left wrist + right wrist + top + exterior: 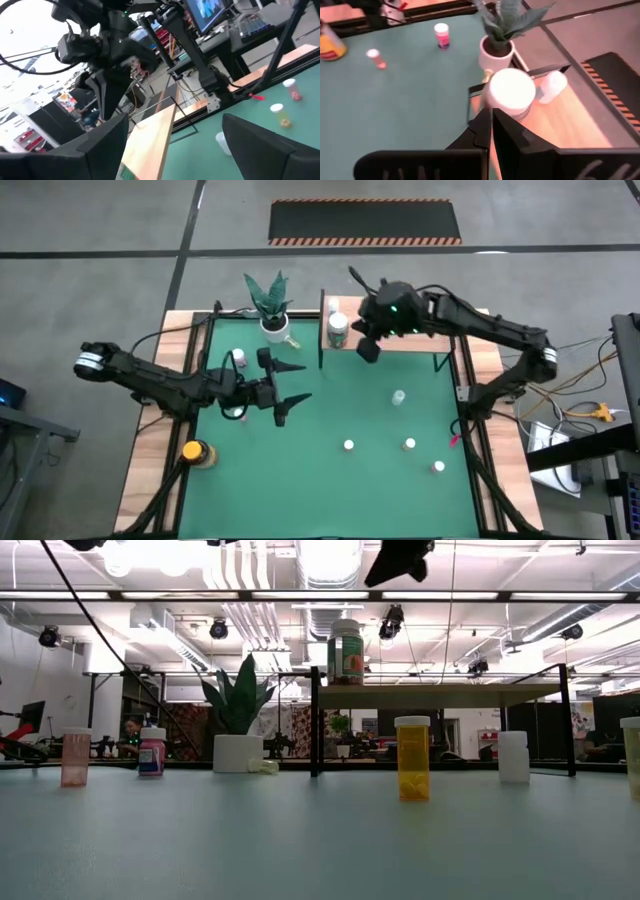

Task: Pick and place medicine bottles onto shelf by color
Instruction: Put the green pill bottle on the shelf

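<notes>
The green bottle (338,330) is standing on the shelf (420,340), our empty right gripper (368,348) is hovering beside it with fingers nearly together, while our left gripper (287,388) is gaping wide and empty, well apart from the shelf.

In the low view, the dark right gripper (399,560) is cut off by the top edge, so its fingers cannot be read there. The pale yellowish bottle (631,755) at the far right is sliced by the picture's edge. On the light wooden shelf (395,335), the right arm hides part of the board from above. The label of the green white-capped bottle (346,652) is too small to read. The right wrist view is blurred, leaving the small white-capped bottles (283,114) indistinct.
</notes>
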Robot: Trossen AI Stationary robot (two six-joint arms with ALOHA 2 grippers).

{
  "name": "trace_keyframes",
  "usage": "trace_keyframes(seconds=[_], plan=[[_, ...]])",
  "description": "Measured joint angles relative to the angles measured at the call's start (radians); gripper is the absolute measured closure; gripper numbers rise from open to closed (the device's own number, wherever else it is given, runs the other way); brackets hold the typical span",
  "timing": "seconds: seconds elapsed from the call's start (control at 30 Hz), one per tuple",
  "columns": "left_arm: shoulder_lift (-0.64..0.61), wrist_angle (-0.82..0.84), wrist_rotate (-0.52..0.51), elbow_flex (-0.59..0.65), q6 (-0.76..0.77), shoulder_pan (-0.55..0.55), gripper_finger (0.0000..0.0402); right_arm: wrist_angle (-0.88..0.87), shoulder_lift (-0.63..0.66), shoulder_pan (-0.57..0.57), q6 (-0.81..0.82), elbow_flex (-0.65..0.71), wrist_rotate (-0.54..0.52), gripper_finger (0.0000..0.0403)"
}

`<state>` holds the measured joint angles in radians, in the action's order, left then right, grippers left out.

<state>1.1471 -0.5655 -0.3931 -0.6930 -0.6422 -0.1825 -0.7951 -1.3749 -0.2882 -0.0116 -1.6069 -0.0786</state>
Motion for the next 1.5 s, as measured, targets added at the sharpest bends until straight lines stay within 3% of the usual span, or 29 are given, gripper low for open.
trace_keyframes(seconds=[0.17, 0.53, 0.8, 1.1, 1.33, 1.5], plan=[[-0.005, 0.000, -0.065, 0.004, 0.000, 0.000, 0.0100, 0.021, -0.095, -0.037, -0.038, -0.052, 0.000, 0.0394], [-0.021, -0.002, -0.069, 0.015, -0.001, 0.000, 0.0100, 0.069, -0.207, -0.048, -0.063, -0.095, -0.015, 0.0394], [-0.021, -0.002, -0.069, 0.015, 0.000, 0.000, 0.0100, 0.070, -0.224, -0.052, -0.078, -0.094, -0.108, 0.0394], [-0.021, -0.002, -0.069, 0.019, 0.000, 0.000, 0.0100, -0.050, -0.205, -0.067, -0.067, -0.096, -0.115, 0.0394], [-0.020, -0.002, -0.069, 0.021, 0.000, 0.000, 0.0100, -0.192, -0.188, -0.069, -0.076, -0.096, -0.266, 0.0394], [-0.020, -0.002, -0.069, 0.025, 0.000, 0.000, 0.0100, -0.295, -0.155, -0.079, -0.067, -0.094, -0.287, 0.0394]])
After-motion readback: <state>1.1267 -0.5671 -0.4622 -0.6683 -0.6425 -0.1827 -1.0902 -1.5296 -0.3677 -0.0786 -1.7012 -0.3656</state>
